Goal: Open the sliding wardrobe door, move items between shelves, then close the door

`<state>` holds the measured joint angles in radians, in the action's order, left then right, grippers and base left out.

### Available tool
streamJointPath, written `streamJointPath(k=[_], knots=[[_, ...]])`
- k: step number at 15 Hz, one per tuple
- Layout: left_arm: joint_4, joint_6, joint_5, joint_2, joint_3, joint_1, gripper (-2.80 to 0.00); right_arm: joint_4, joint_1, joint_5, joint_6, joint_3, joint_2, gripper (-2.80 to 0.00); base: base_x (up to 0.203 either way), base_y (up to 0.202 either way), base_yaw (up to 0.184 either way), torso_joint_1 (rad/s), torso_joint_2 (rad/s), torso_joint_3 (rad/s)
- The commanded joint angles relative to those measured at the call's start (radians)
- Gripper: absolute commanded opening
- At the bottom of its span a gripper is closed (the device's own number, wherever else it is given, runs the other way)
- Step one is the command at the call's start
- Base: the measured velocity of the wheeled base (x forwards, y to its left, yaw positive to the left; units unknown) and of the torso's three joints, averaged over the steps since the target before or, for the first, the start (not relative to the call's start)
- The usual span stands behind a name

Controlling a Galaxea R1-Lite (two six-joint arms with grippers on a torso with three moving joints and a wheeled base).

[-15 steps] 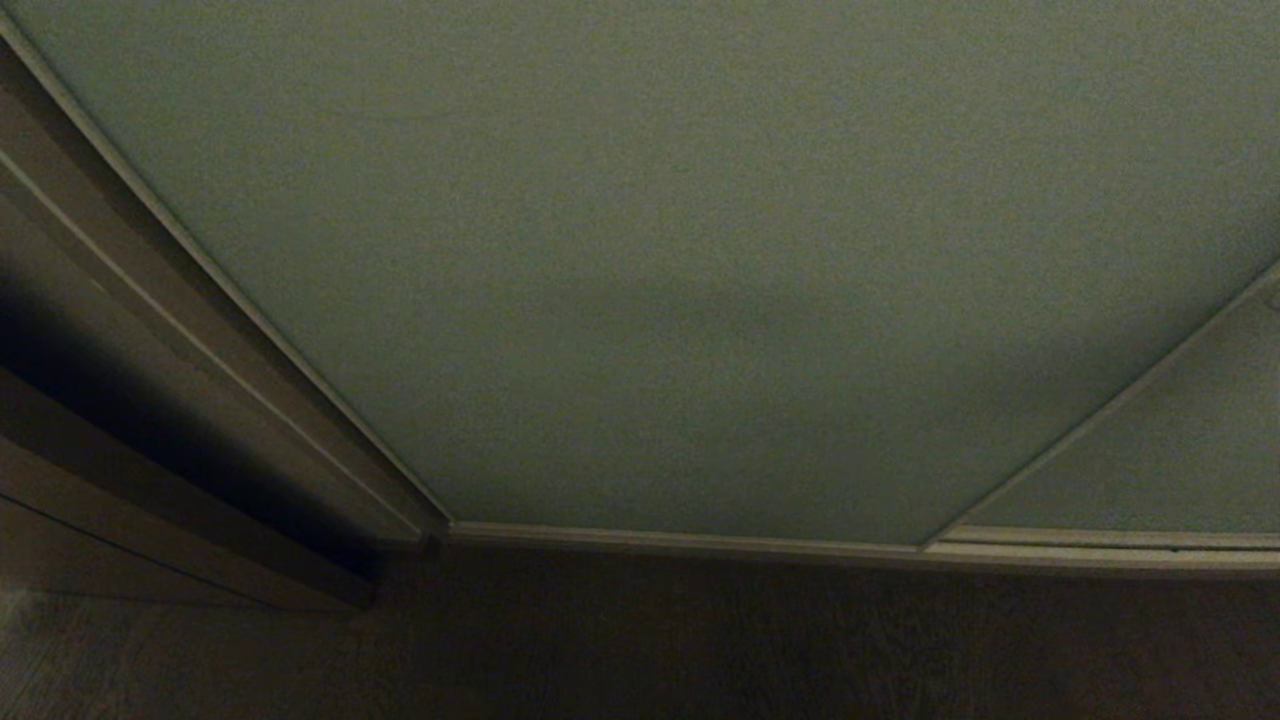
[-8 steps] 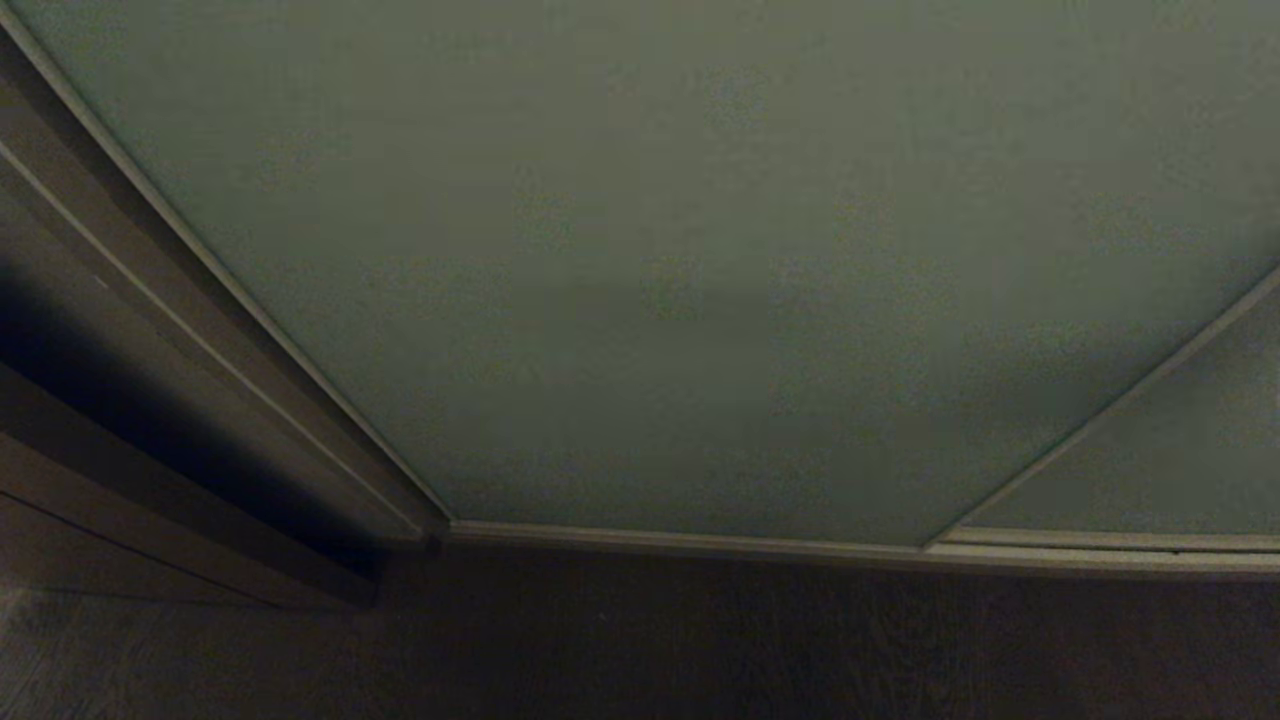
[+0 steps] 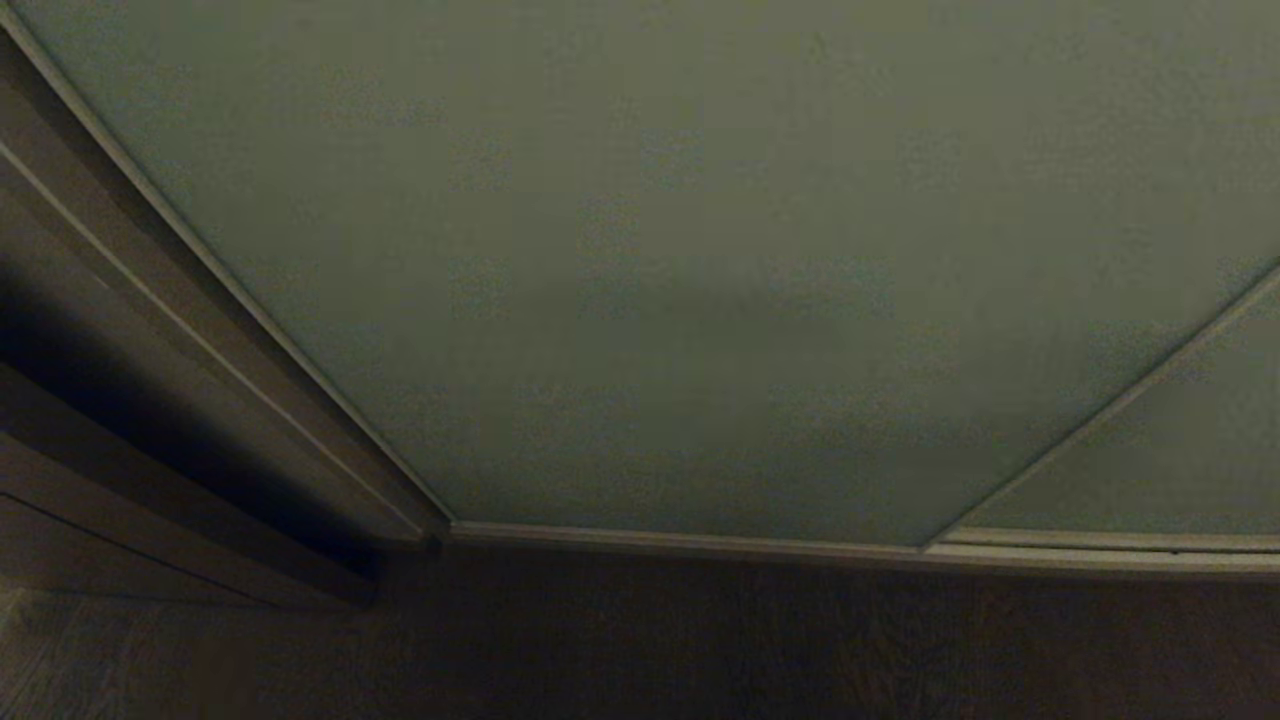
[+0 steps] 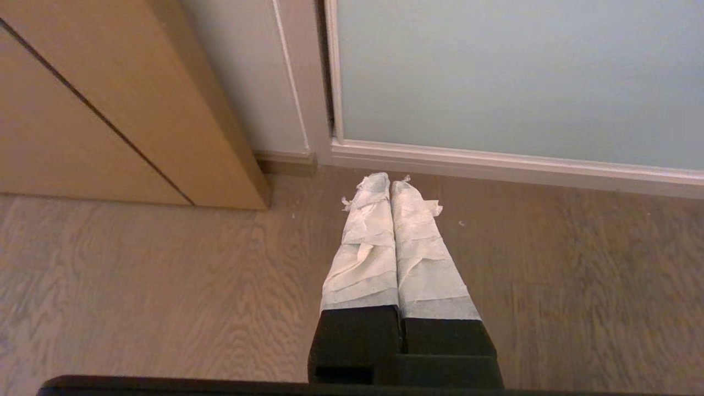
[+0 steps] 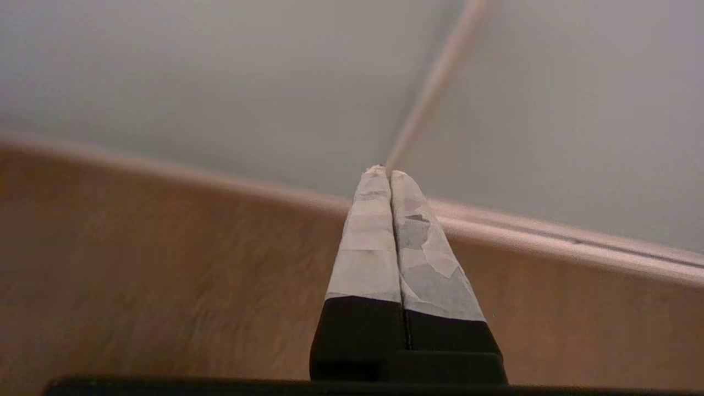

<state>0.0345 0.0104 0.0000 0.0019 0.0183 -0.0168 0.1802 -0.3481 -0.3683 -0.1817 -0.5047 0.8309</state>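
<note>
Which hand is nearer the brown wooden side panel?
Left. The left hand hangs shut over the floor beside the wooden side panel; the right hand, shut, points toward the frame strip between door panels, farther along.

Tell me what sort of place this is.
Probably a home bedroom or dressing area: a shut sliding wardrobe door in a thin pale frame, wood-look floor below, and a tan wooden cabinet beside it.

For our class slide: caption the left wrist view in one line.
Left gripper, jaws shut, hangs over the floor before the closed door.
</note>
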Motion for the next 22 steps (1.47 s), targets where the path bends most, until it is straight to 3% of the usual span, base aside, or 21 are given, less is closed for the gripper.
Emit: streamJointPath(k=[1, 4, 6, 8, 11, 13, 16, 20, 22], knots=[[0.001, 0.000, 0.000, 0.001, 0.000, 0.000, -2.80, -0.050, 0.081, 0.068, 0.000, 0.124, -0.288, -2.80, 0.000, 0.000, 0.000, 0.000, 0.00, 0.000], [-0.001, 0.000, 0.000, 0.001, 0.000, 0.000, -2.80, -0.181, 0.154, 0.159, 0.000, 0.222, -0.512, -2.80, 0.000, 0.000, 0.000, 0.000, 0.00, 0.000], [-0.001, 0.000, 0.000, 0.001, 0.000, 0.000, -2.80, -0.207, 0.192, 0.244, 0.010, 0.323, -0.556, -2.80, 0.000, 0.000, 0.000, 0.000, 0.00, 0.000], [0.001, 0.000, 0.000, 0.001, 0.000, 0.000, -2.80, -0.229, 0.251, 0.307, 0.120, 0.340, -0.556, -2.80, 0.000, 0.000, 0.000, 0.000, 0.00, 0.000], [0.001, 0.000, 0.000, 0.001, 0.000, 0.000, -2.80, -0.253, 0.267, 0.319, 0.173, 0.351, -0.561, -2.80, 0.000, 0.000, 0.000, 0.000, 0.00, 0.000], [-0.001, 0.000, 0.000, 0.001, 0.000, -0.001, -2.80, -0.313, 0.370, 0.320, 0.173, 0.349, -0.612, -2.80, 0.000, 0.000, 0.000, 0.000, 0.00, 0.000], [-0.001, 0.000, 0.000, 0.001, 0.000, 0.000, -2.80, -0.379, 0.362, 0.319, 0.138, 0.375, -0.782, -2.80, 0.000, 0.000, 0.000, 0.000, 0.00, 0.000], [-0.001, 0.000, 0.000, 0.001, 0.000, 0.000, -2.80, -0.173, 0.344, 0.351, 0.120, 0.506, -0.831, -2.80, 0.000, 0.000, 0.000, 0.000, 0.00, 0.000], [-0.001, 0.000, 0.000, 0.001, 0.000, 0.000, -2.80, -0.176, 0.344, 0.351, 0.121, 0.506, -0.832, -2.80, 0.000, 0.000, 0.000, 0.000, 0.00, 0.000]])
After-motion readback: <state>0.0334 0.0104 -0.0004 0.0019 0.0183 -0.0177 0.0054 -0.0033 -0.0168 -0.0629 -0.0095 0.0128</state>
